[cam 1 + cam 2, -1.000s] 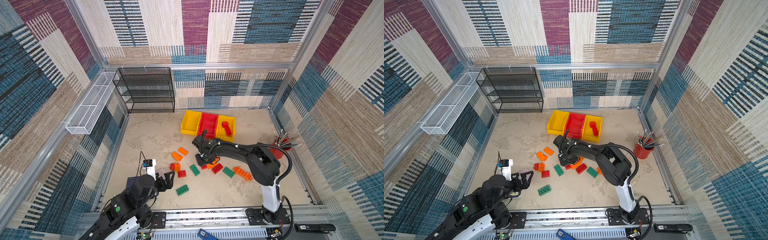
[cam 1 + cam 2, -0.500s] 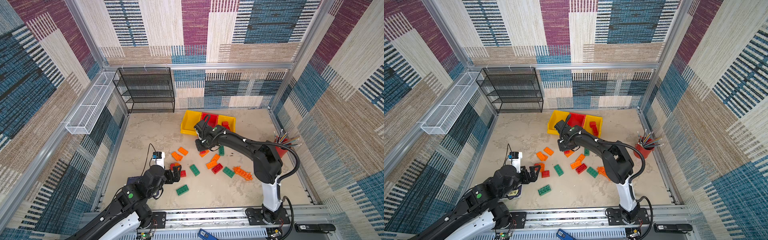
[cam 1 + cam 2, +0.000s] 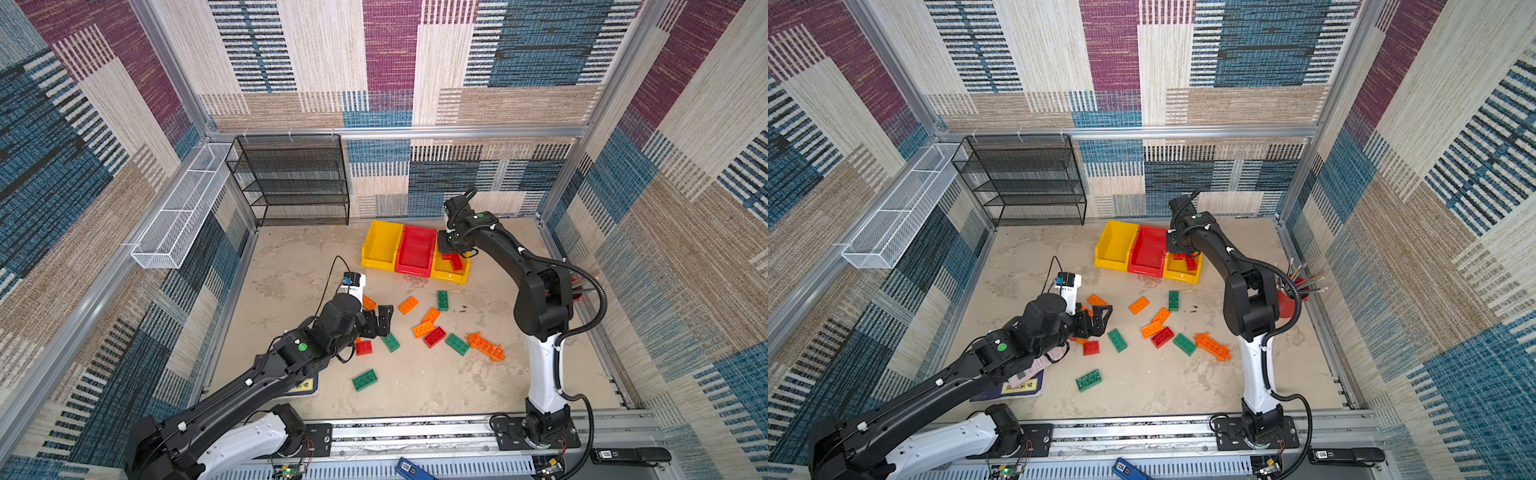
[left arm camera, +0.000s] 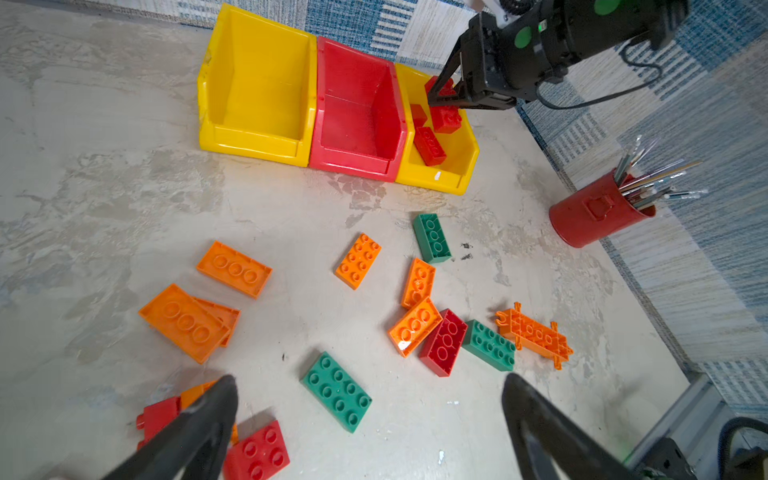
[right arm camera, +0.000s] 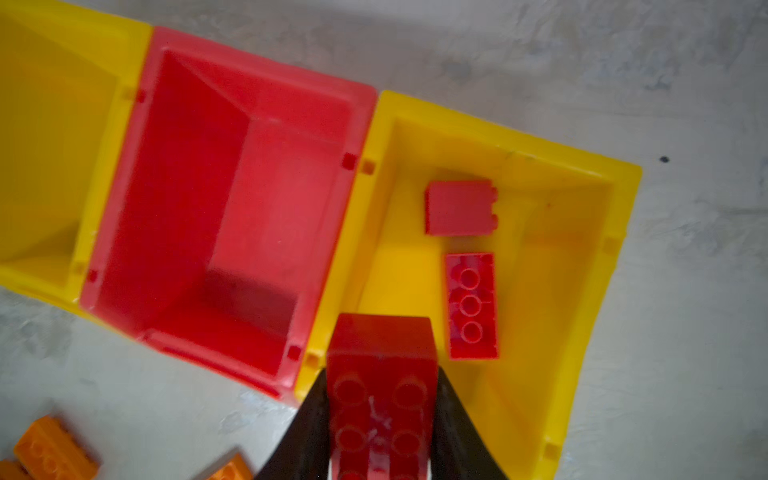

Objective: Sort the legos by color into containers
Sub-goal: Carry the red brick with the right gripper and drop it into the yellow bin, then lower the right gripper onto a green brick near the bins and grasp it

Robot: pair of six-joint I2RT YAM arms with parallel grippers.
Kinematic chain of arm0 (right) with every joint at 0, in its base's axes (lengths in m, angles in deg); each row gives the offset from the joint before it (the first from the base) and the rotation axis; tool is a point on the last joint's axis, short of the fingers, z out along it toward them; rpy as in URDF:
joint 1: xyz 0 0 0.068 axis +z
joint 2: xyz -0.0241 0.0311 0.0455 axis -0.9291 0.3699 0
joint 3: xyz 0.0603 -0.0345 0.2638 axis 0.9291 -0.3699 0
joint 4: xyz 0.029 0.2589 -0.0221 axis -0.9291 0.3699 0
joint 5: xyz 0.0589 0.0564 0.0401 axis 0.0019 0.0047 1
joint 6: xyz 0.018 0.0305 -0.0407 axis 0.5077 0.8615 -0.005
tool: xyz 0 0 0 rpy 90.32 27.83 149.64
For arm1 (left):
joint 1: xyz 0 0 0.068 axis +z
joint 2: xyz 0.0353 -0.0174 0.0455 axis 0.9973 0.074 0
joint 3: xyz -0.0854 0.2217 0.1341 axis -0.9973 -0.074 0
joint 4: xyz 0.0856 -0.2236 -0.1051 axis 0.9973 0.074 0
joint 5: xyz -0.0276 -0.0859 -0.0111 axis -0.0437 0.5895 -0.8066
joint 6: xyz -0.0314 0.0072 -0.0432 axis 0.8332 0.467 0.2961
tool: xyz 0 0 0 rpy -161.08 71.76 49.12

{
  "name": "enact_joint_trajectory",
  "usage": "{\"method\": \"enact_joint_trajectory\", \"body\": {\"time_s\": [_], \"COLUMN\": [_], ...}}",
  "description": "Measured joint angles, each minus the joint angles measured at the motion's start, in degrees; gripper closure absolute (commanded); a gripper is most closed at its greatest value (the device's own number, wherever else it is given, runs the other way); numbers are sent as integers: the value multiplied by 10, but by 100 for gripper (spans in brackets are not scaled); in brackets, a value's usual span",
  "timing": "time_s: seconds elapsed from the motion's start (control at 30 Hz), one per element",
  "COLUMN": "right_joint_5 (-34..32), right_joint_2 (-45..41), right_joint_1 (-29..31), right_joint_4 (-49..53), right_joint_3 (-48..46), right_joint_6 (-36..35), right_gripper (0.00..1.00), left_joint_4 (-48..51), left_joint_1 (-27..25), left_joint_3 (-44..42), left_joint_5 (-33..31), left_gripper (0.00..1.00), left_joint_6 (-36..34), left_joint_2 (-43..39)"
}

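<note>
Right gripper (image 5: pixel 380 386) clamped on red brick (image 5: pixel 380 353) over yellow bin (image 5: pixel 582 291); 2 reds (image 5: pixel 471 305) inside. Left gripper (image 4: pixel 370 382) jaws apart. 10+ legos (image 4: pixel 358 259) unsorted.

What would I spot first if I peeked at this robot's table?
The right gripper pinches a red brick above the yellow bin at the row's right end, where two red ones lie. Orange, green and red bricks lie scattered on the table by the wide-open left gripper.
</note>
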Motion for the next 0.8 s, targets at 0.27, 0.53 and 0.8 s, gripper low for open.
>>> {"method": "enact_joint_trajectory", "body": {"time_s": [0.27,0.53,0.8], "right_joint_5": [14,15,19], "right_joint_2": [80,96,-38], "right_joint_1": [-29,-32,-22], "right_joint_4": [13,32,24], "right_joint_3": [84,108,-31], "right_joint_6": [-12,-12,3], "right_gripper": [44,38,38], "left_joint_4": [-9,-8,-8], "left_joint_1": [3,7,7], "left_joint_3": [26,28,5], "left_joint_5": [4,10,10], "left_gripper": [1,1,1], "left_joint_6": [-29,-35,-35], "left_joint_2": [26,28,-8]}}
